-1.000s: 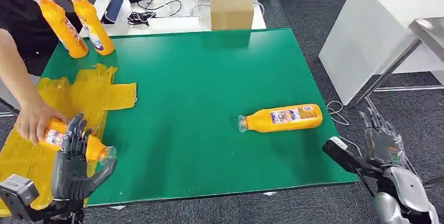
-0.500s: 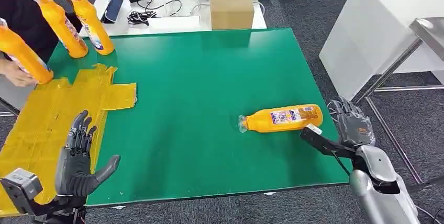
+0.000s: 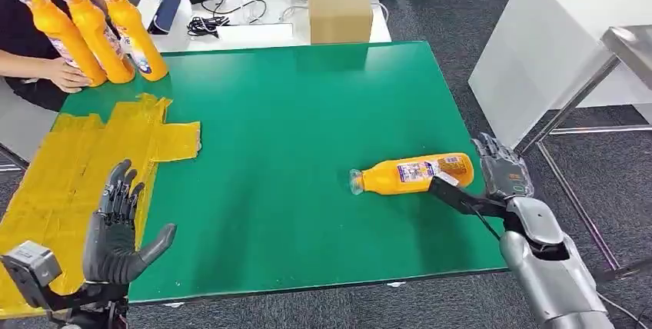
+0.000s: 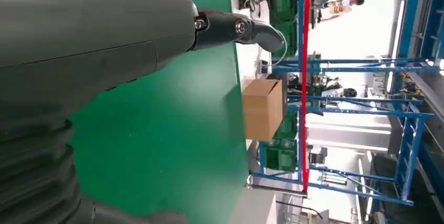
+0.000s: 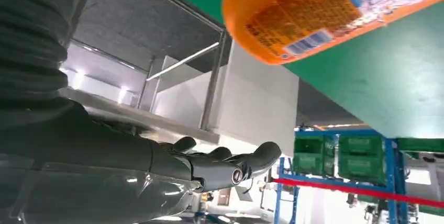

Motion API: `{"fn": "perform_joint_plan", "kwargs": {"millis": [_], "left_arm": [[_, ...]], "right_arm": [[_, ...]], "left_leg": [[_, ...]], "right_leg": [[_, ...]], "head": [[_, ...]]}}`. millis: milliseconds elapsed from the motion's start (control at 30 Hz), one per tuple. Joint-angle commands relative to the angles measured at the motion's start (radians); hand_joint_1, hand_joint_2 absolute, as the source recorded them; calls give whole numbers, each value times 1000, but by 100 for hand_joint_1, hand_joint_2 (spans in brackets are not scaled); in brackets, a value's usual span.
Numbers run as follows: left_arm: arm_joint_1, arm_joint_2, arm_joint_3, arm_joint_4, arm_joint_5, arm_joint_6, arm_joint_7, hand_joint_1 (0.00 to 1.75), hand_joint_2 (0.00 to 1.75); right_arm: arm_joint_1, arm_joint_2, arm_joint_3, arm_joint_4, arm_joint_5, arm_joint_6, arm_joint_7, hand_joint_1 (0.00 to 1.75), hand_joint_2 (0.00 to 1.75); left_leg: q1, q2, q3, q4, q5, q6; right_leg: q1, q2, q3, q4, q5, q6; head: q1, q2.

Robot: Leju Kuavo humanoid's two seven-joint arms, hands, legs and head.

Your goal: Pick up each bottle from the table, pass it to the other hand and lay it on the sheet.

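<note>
Your right robot hand [image 3: 501,171] sits spread and empty just beside the base of the lying bottle [image 3: 414,174], near the green bench's [image 3: 307,114] right edge; your left robot hand [image 3: 115,229] hovers spread, holding nothing, by the yellow sheet [image 3: 69,167]; the round bottle could roll away if fingers nudge it before closing; a shallow grip risks dropping it during the handover.
</note>
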Motion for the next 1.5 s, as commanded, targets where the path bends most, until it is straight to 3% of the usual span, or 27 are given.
{"fn": "perform_joint_plan", "kwargs": {"millis": [33, 533, 900, 1167, 1367, 1400, 1433, 1500], "left_arm": [[-33, 32, -5, 77, 17, -4, 2, 0, 175], [-46, 42, 9, 97, 51, 0, -6, 0, 175], [-61, 64, 12, 126, 94, 3, -22, 0, 175], [-55, 63, 2, 114, 99, 14, -14, 0, 175], [-55, 64, 1, 114, 99, 15, -13, 0, 175], [-56, 64, 0, 116, 100, 17, -11, 0, 175], [-58, 65, -1, 118, 100, 19, -11, 0, 175], [-59, 67, -1, 121, 101, 22, -10, 0, 175]], "right_arm": [[-157, 5, 128, 189, -7, 27, -4, 0, 175], [-276, 21, 242, 367, -54, 76, -75, 0, 175], [-401, 5, 499, 576, -85, 157, -181, 0, 175], [-404, 48, 599, 666, -18, 92, -127, 0, 175], [-400, 52, 604, 676, -14, 87, -124, 0, 175], [-404, 52, 619, 687, -5, 102, -130, 148, 175], [-401, 51, 623, 693, -5, 103, -132, 175, 175], [-398, 52, 630, 700, -5, 107, -136, 175, 175]], "left_leg": [[0, 4, 4, -1, -1, -2], [0, 2, 2, -1, 0, -1], [0, 3, 3, -1, 0, -1], [1, 2, 4, -1, 0, -1], [1, 2, 6, -1, 1, -1], [1, 1, 7, -1, 1, -1], [1, 1, 7, -1, 2, -1], [2, 1, 8, -2, 2, -2]], "right_leg": [[0, 4, 3, -1, 0, 0], [0, 2, 2, -1, 0, 0], [0, 3, 2, -1, 1, 0], [1, 2, 4, -2, 1, 0], [1, 2, 5, -2, 2, 0], [1, 1, 6, -2, 1, 0], [1, 1, 6, -2, 2, 0], [1, 1, 6, -3, 3, 0]], "head": [[0, 0], [0, 0], [0, 0], [0, 0], [0, 0], [0, 0], [0, 0], [0, 0]]}}
